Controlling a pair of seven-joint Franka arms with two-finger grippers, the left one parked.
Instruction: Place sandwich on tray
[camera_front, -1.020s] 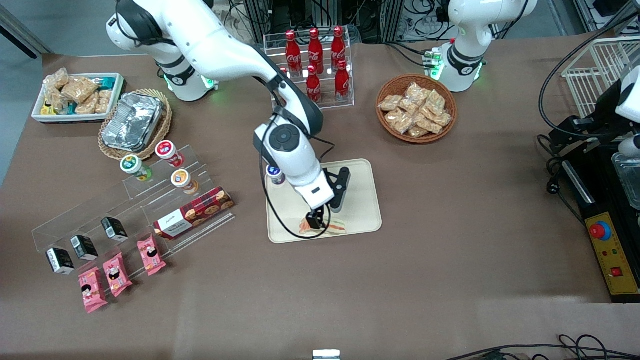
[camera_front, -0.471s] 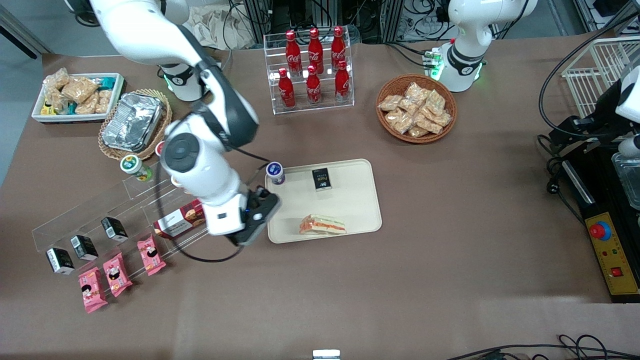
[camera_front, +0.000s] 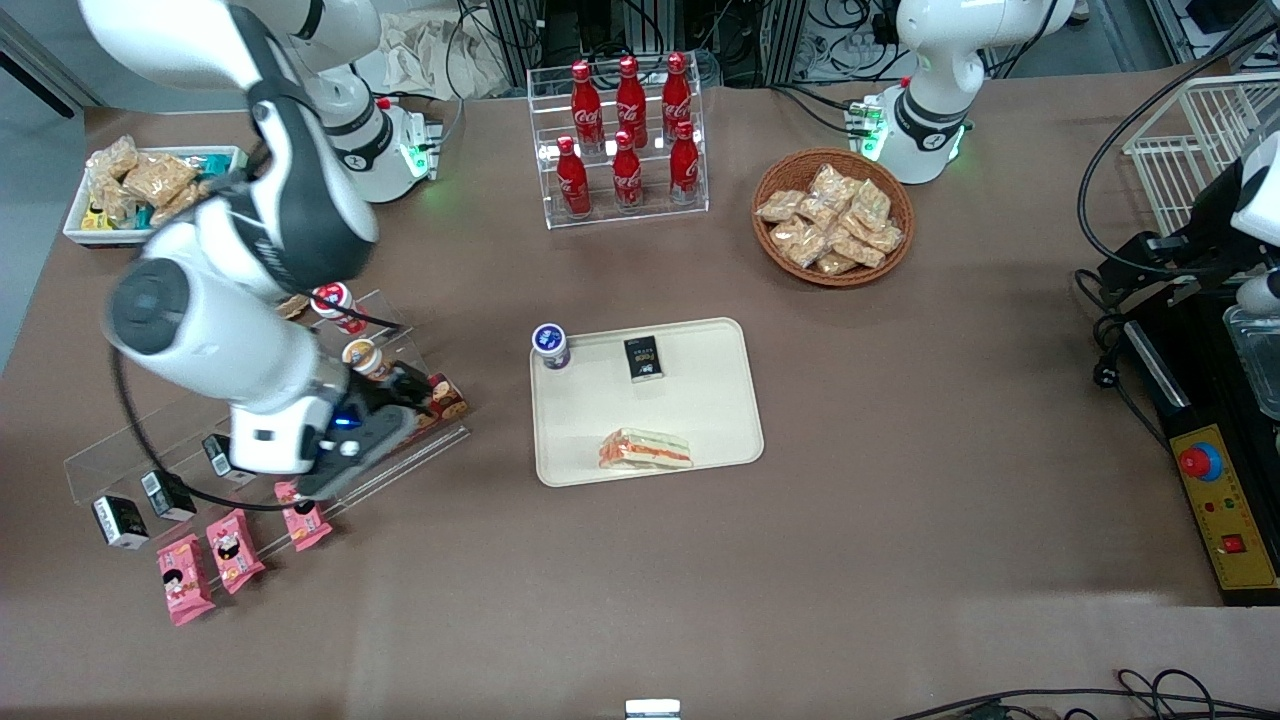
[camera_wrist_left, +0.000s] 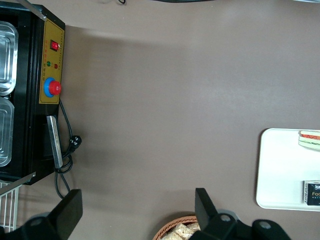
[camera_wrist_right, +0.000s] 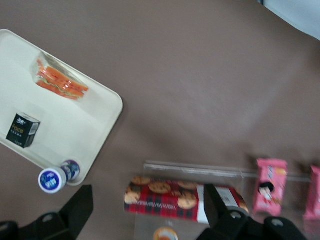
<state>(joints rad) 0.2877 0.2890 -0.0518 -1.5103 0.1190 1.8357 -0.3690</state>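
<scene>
A: Front view first. Where's the sandwich (camera_front: 646, 449)?

B: Lying flat on the tray (camera_front: 700, 400), near the tray's rim nearest the camera. Also on the tray: a small black carton (camera_front: 643, 358) farther from the camera, and a blue-capped bottle (camera_front: 550, 346) at the tray's corner.

A: And the gripper (camera_front: 335, 470)?

B: Well apart from the tray, toward the working arm's end, above the acrylic rack by the plaid biscuit box (camera_front: 440, 400). Hard to read there.

A: Left wrist view?

B: Just one end of the tray (camera_wrist_left: 280, 170) with the sandwich (camera_wrist_left: 310, 140) on it.

A: Right wrist view?

B: Fingers (camera_wrist_right: 220, 210) spread wide, nothing between them. Tray (camera_wrist_right: 107, 107) with sandwich (camera_wrist_right: 60, 80) resting free.

A: Step in hand?

B: Placing looks done. Probably nothing left but parking clear of the rack
</scene>
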